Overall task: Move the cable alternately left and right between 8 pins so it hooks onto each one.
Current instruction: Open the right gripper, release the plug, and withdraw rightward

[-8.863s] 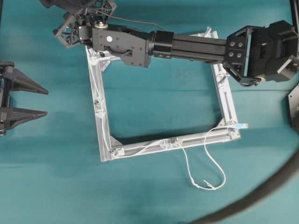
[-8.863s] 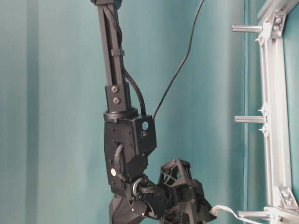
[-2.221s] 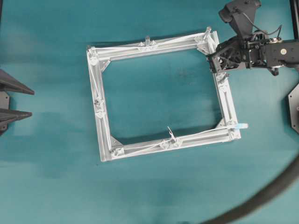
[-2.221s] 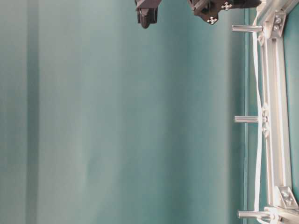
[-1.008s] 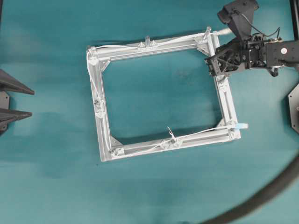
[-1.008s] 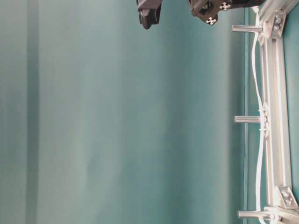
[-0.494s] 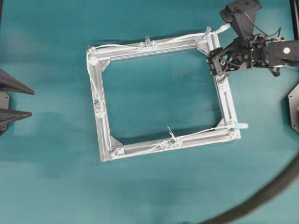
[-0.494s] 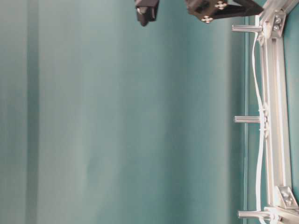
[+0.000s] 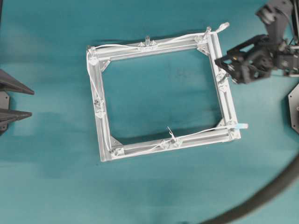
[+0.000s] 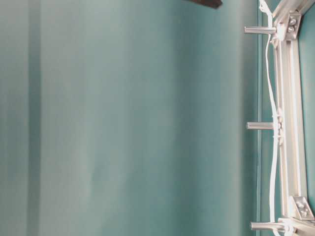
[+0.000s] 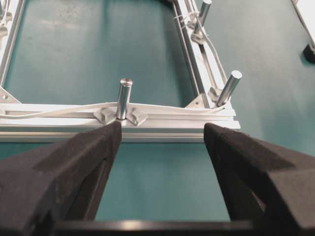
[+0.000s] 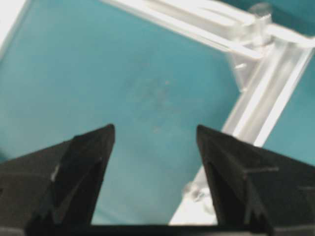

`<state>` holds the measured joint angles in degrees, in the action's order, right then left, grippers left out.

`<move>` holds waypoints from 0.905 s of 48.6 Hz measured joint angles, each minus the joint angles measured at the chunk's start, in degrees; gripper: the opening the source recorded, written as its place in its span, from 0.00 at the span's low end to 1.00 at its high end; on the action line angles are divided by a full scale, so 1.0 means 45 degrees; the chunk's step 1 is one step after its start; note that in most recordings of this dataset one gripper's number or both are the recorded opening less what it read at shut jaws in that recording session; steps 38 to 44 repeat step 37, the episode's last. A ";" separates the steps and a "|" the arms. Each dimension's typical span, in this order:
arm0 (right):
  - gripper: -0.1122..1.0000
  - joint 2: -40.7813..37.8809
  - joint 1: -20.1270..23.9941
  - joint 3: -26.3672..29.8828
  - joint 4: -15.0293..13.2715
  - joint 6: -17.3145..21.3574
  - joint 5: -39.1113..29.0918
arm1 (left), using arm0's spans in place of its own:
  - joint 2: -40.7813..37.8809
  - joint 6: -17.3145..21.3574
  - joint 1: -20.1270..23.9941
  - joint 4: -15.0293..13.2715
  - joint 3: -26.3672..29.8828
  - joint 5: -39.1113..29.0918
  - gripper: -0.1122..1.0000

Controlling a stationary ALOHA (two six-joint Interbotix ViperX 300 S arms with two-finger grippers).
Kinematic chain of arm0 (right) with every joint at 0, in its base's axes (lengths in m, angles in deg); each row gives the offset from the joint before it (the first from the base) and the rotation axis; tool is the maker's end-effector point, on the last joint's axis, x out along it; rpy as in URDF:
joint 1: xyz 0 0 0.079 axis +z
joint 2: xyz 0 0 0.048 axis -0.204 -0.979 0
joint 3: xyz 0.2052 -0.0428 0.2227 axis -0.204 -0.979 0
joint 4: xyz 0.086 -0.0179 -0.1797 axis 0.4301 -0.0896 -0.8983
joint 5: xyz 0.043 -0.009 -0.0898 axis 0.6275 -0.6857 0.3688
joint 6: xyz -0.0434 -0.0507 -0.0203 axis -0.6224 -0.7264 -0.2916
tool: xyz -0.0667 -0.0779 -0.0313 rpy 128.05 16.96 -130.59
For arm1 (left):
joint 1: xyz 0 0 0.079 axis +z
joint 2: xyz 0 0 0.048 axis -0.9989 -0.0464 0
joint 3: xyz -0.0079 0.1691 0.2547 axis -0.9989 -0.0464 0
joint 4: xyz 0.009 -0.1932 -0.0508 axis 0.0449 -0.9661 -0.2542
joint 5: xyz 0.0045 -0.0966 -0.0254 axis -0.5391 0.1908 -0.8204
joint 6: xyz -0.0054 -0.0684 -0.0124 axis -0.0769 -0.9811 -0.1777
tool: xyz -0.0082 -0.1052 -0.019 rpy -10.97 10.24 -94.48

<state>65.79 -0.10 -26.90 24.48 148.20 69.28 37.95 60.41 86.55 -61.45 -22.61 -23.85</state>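
L tool (image 9: pixel 10 99) sits at the far left edge of the overhead view, well apart from the frame (image 9: pixel 104 135), jaws spread wide, nothing between them. Its wrist cam shows both black fingers (image 11: pixel 74 167) apart, w/ a frame bar and one upright pin (image 11: pixel 123 98) straight ahead, cable lying along that bar past the pin's base.

Frame is a square of silver bars on the teal table (image 9: pixel 154 186). The cable (image 9: pixel 121 46) is white and thin; it runs along the top bar, down the left bar and along the bottom bar, passing the pins (image 9: pixel 147 39) on those sides. A short loose bit sticks up near the bottom bar's middle. At the top-right corner the cable's plug end (image 9: pixel 224 25) pokes out past the frame, lying free, no tool on it. In the table-level view the cable (image 10: pixel 272 147) runs beside three pins (image 10: pixel 259 126) along one bar.

R tool (image 9: pixel 224 65) is just right of the frame's right bar, near its upper part, jaws open and empty; wrist cam shows both fingers (image 12: pixel 78 167) apart over bare table, w/ a blurred frame corner beyond. It doesn't touch the bar.

A thick dark hose (image 9: pixel 266 191) curves across the lower-right corner.
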 measured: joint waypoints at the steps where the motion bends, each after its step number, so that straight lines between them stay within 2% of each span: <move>1: 0.73 0.0176 0.0039 -0.0156 -0.0059 0.0000 0.0215 | 0.0000 0.0000 0.0000 0.0000 0.0000 0.0020 0.80; 5: 0.73 0.0898 0.0234 -0.0781 -0.0391 -0.0117 0.1074 | 0.0000 0.0000 0.0000 0.0000 0.0000 0.0020 0.80; 12: 0.73 0.2090 0.0566 -0.1484 -0.1445 -0.0762 0.2070 | 0.0000 0.0000 0.0000 0.0000 0.0000 0.0020 0.80; 20: 0.73 0.3613 0.0586 -0.2012 -0.2832 -0.1895 0.2324 | 0.0000 0.0000 0.0000 0.0000 0.0000 0.0000 0.80; 23: 0.73 0.4277 0.0586 -0.2207 -0.3105 -0.2266 0.2344 | 0.0000 0.0000 0.0000 0.0000 0.0000 0.0020 0.80; 28: 0.73 0.5566 0.0586 -0.2637 -0.3242 -0.2754 0.2344 | 0.0000 0.0000 0.0000 0.0000 0.0000 0.0020 0.80; 37: 0.73 0.7695 0.0586 -0.3359 -0.3262 -0.3027 0.2363 | 0.0000 0.0000 0.0000 0.0000 0.0000 0.0000 0.80; 44: 0.73 0.7695 0.0586 -0.3359 -0.3262 -0.3027 0.2363 | 0.0000 0.0000 0.0000 0.0000 0.0000 0.0000 0.80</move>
